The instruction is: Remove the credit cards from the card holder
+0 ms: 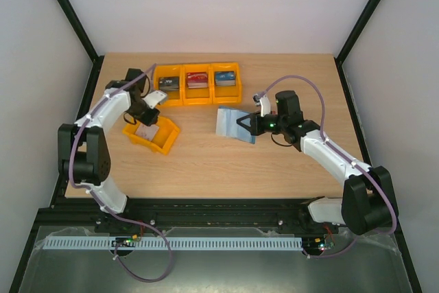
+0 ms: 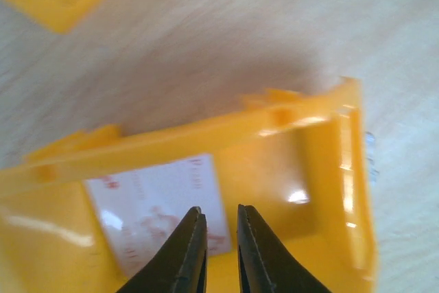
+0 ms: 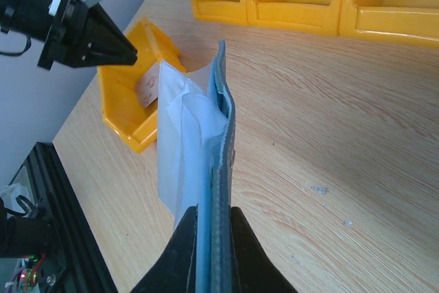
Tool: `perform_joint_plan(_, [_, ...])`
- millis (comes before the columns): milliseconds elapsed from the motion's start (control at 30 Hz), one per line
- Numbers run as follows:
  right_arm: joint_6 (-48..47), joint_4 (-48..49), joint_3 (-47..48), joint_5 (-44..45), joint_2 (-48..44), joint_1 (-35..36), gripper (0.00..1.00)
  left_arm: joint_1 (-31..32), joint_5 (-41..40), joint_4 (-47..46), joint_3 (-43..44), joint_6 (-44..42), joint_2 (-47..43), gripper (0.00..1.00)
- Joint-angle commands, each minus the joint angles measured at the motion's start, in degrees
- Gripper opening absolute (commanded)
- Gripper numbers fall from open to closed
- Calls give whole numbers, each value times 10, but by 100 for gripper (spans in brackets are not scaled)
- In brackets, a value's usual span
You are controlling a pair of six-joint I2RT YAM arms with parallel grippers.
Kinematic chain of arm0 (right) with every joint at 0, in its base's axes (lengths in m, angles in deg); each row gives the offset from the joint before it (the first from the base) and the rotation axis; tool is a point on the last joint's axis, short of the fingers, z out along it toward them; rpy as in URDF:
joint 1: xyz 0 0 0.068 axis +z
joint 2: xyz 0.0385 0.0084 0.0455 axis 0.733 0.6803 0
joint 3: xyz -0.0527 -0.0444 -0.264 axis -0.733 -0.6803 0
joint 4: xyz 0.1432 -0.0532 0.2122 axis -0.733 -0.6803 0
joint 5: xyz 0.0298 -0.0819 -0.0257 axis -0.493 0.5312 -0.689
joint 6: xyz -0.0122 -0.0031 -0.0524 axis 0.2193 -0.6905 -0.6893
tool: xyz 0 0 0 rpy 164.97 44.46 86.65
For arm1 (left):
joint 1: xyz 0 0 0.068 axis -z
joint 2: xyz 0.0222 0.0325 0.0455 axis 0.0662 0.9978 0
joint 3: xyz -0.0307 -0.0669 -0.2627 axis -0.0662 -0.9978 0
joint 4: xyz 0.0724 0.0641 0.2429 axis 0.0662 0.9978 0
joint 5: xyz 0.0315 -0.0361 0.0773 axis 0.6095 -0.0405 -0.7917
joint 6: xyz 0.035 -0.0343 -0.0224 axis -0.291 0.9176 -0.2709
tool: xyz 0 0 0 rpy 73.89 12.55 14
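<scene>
In the top view, right of the loose orange plastic bin, the right gripper holds the teal-blue folding card holder. Left wrist: left gripper jaws narrowly apart, empty, over a pale pink-marked credit card in that bin. Right wrist: jaws clamped on the holder's edge

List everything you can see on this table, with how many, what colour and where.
table: one, light wood, under everything
bin row: three, orange, side by side, far side
stacks: three, grey, red, blue, one per row bin
loose bin: one, orange, left
card: one, white with pinkish marking, in the loose bin
card holder: one, blue, held centre right
left gripper: black, jaws slightly apart, empty, above the card
right gripper: black, shut on the card holder
</scene>
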Motion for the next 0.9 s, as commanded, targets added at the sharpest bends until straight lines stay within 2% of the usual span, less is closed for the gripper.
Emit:
perform_joint_plan(0, [-10, 0, 18, -11, -15, -1, 2, 18, 28, -22, -62, -40, -29, 14])
perform_joint_plan(133, [-10, 0, 17, -13, -15, -1, 2, 35, -6, -43, -81, -39, -18, 10])
perform_joint_plan(433, [-12, 1, 16, -12, -18, -1, 2, 84, -61, -120, -131, -29, -3, 8])
perform_joint_plan(667, [-13, 1, 16, -12, -17, -2, 2, 90, -139, -174, -156, -21, 34, 3])
perform_joint_plan(867, [-14, -1, 16, -11, -21, -2, 2, 90, -168, -188, -159, -6, 52, 2])
